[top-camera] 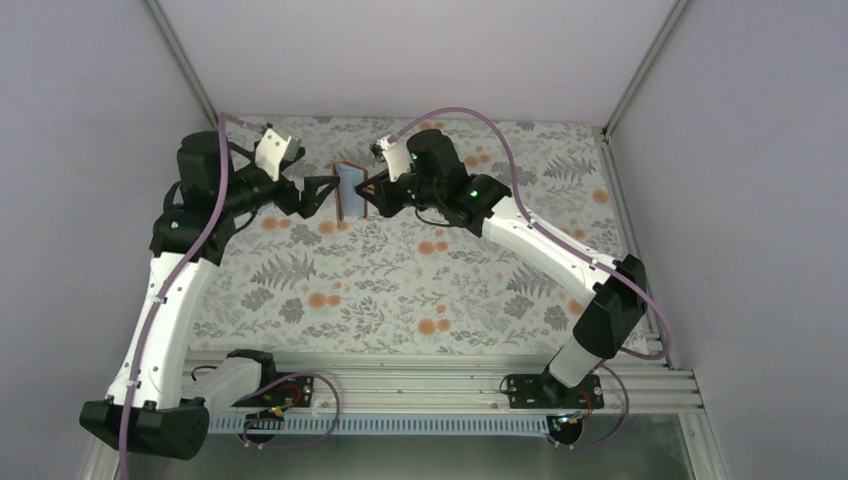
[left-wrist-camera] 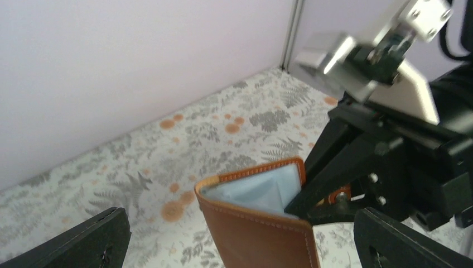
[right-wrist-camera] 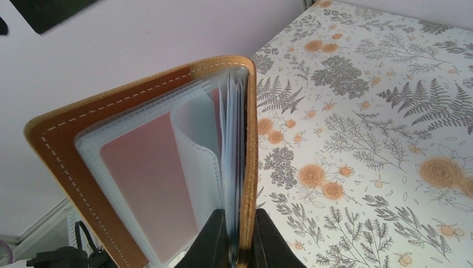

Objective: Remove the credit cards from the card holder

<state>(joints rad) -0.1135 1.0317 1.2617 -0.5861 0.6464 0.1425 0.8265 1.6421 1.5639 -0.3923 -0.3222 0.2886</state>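
Note:
The brown leather card holder (top-camera: 350,190) is held up off the table, half open, at the back centre. My right gripper (right-wrist-camera: 240,240) is shut on its right cover together with several clear sleeves. A reddish credit card (right-wrist-camera: 145,184) sits inside the front clear sleeve, seen in the right wrist view. My left gripper (left-wrist-camera: 240,245) is open, its fingers (left-wrist-camera: 83,245) wide apart on either side of the holder's (left-wrist-camera: 256,234) outer cover and not touching it. In the top view the left gripper (top-camera: 325,192) faces the right gripper (top-camera: 375,195) across the holder.
A floral cloth (top-camera: 400,280) covers the table. The white back wall (top-camera: 400,60) stands close behind the holder, with side walls and metal posts (top-camera: 635,80) at the corners. The arms' mounting rail (top-camera: 440,380) runs along the near edge.

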